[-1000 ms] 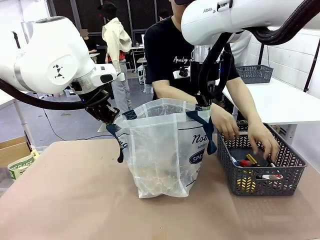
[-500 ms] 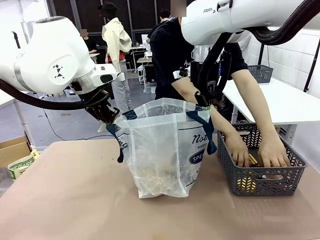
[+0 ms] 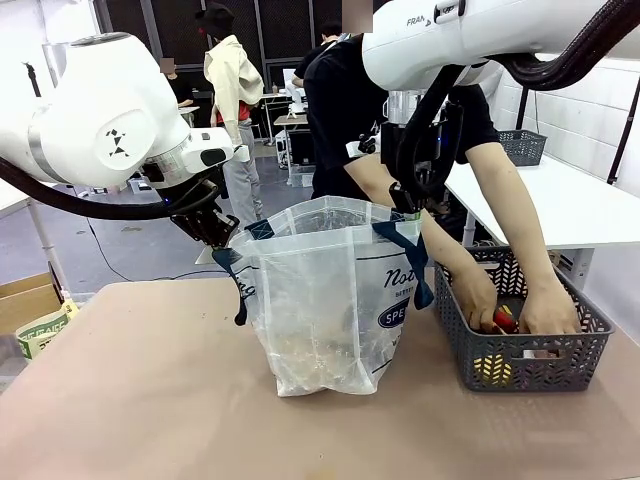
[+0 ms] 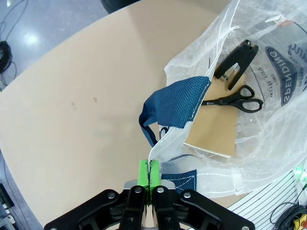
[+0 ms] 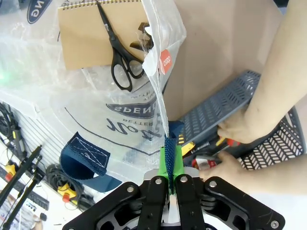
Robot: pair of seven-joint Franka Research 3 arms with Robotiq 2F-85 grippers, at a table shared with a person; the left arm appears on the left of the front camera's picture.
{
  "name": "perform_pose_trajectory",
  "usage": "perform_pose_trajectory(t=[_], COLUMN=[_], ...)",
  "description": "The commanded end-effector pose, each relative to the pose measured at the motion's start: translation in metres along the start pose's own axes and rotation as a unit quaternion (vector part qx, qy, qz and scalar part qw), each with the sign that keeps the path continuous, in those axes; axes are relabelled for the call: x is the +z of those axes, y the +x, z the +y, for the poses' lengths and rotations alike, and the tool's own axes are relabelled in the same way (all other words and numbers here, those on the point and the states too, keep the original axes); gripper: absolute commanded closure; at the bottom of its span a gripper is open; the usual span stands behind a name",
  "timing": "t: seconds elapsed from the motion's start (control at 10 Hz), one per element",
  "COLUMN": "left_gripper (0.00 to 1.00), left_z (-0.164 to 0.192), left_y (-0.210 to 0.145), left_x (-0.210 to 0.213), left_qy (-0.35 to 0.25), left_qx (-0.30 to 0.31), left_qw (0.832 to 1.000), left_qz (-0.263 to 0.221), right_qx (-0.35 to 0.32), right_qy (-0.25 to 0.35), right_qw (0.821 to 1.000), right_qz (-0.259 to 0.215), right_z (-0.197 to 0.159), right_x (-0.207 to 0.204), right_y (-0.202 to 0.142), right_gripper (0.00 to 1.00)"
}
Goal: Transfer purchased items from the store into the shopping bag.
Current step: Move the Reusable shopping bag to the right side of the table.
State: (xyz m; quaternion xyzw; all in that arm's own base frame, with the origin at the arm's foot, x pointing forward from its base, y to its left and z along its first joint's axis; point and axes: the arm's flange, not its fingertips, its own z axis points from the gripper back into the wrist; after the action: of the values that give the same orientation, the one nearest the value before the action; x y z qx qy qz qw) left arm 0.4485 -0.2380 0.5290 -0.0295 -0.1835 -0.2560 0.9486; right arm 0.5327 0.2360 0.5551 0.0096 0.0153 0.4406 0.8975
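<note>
The shopping bag (image 3: 330,300), clear plastic with navy handles, stands open mid-table. My left gripper (image 3: 222,238) is shut on its left rim, the green pads (image 4: 143,171) pinching the plastic. My right gripper (image 3: 405,207) is shut on the right rim by a navy strap (image 5: 169,149). At the bag's bottom lie a tan notebook (image 4: 216,132), black scissors (image 4: 235,101) and a black stapler (image 4: 236,60). The store, a dark grey lattice basket (image 3: 570,365), sits to the right. Both of the person's hands (image 3: 480,305) are inside it, among small purchased items, one of them red (image 3: 503,320).
The brown table is bare in front of the bag and to its left. A cardboard box (image 3: 30,300) sits off the table's left edge. A white table with another grey basket (image 3: 510,147) stands behind on the right.
The person has leaned forward and pushed both hands deeper into the basket, closing on a red item. Both arms and the bag have stayed still.
</note>
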Motion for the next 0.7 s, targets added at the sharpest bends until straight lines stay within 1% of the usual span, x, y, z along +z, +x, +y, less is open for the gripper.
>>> perform_pose_trajectory(t=[0.0, 0.6], left_gripper=[1.00, 1.00], left_z=[0.0003, 0.0003], left_y=[-0.0006, -0.0006], left_x=[-0.0001, -0.0001], left_qy=[0.000, 0.000], left_qx=[0.000, 0.000], left_qw=[1.000, 1.000], left_qz=[0.000, 0.000], right_qx=[0.000, 0.000], right_qy=[0.000, 0.000], right_qw=[1.000, 1.000], right_qz=[0.000, 0.000], right_z=[-0.0001, -0.0001], right_x=[-0.0006, -0.0006], right_y=[-0.0001, -0.0001], right_gripper=[1.00, 1.00])
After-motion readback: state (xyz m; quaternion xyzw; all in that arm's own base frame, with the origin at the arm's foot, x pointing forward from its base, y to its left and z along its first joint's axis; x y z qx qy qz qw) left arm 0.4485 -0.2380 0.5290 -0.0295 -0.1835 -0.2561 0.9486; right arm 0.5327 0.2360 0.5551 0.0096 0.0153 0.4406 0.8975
